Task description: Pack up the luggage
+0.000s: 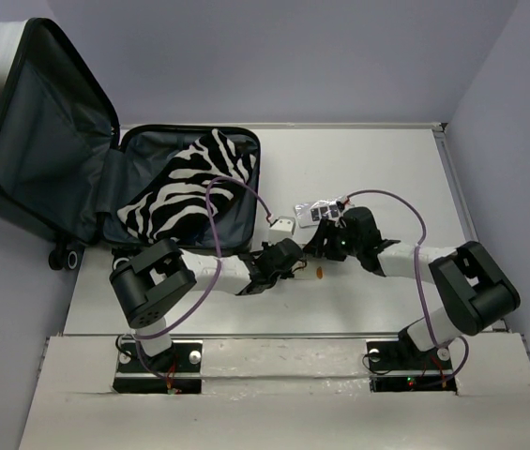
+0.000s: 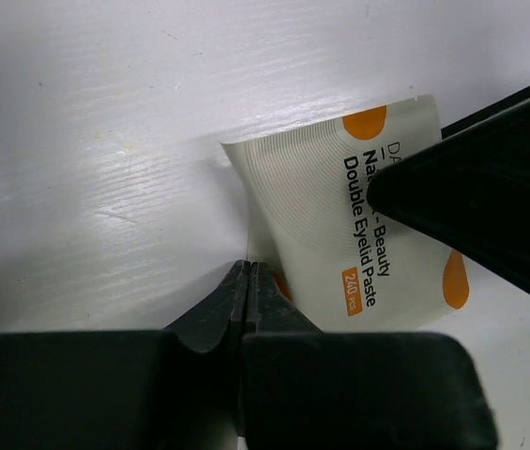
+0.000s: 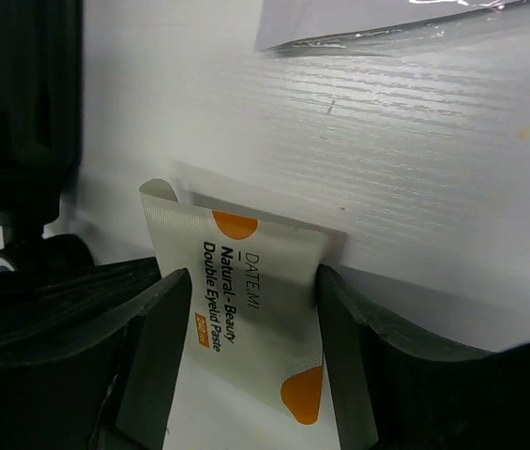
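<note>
Right end effector [image 3: 252, 277] spread astride a small eyelid-paste sachet [image 3: 236, 314] on the desk [image 3: 386, 141]; left end effector [image 2: 249, 272] pinched shut at its corner, hold unclear. Likely mid pick-up. Next: close, lift, carry left to the luggage [image 1: 49, 136], lying open far left, zebra cloth [image 1: 185, 187] inside.

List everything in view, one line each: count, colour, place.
suitcase: one, dark grey lining, open at far left
cloth: one, zebra black-and-white, inside the suitcase
sachet: one, white with orange, mid-table between the grippers
clear bag: one, dark contents, just behind the sachet
cables: two, purple, one along each arm
table: one, white
left gripper: one, black, shut beside the sachet
right gripper: one, black, jaws either side of the sachet
</note>
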Robot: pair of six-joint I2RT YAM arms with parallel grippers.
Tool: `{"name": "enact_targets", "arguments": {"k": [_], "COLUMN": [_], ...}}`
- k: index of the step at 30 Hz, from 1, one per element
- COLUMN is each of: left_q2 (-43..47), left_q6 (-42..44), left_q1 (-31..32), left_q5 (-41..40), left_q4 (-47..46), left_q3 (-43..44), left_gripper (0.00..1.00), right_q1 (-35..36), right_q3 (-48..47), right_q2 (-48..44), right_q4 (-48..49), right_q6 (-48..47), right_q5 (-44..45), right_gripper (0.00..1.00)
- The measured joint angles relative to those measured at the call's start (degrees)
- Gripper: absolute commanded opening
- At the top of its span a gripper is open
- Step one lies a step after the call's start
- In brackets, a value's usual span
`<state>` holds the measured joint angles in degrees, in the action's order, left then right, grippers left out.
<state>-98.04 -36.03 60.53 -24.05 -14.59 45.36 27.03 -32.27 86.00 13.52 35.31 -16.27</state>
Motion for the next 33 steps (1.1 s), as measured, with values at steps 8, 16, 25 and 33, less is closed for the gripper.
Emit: {"name": "enact_targets", "arguments": {"k": [8,16,25,33], "left_q2": [1.6,2.9,28.8,53.4], "left_q6": [-0.1,0.0,3.6,10.3], "left_q1": [0.0,0.0,0.3,0.3], "left_q5": [0.1,0.2,0.0,-7.0], "left_q4": [-1.9,-0.5,3.1,9.9], "left_q3": [-2.4,-2.6,-2.8,4.7], "left_gripper": [0.06,0.06,0.16,0.51], "right_q1": [0.0,0.0,0.1,2.8], "right_q3": [4.9,6.1,0.3,-22.2], "right_q2": [1.2,-0.1,-16.1,-12.6], "right_q4": [8.9,9.5,-0.2,-4.6], "right_q6": [5.7,7.2,3.5,1.5], "right_q5": [-5.0,-5.5,-3.7,-5.8], "right_gripper": [0.27,0.07,0.07,0.07]}}
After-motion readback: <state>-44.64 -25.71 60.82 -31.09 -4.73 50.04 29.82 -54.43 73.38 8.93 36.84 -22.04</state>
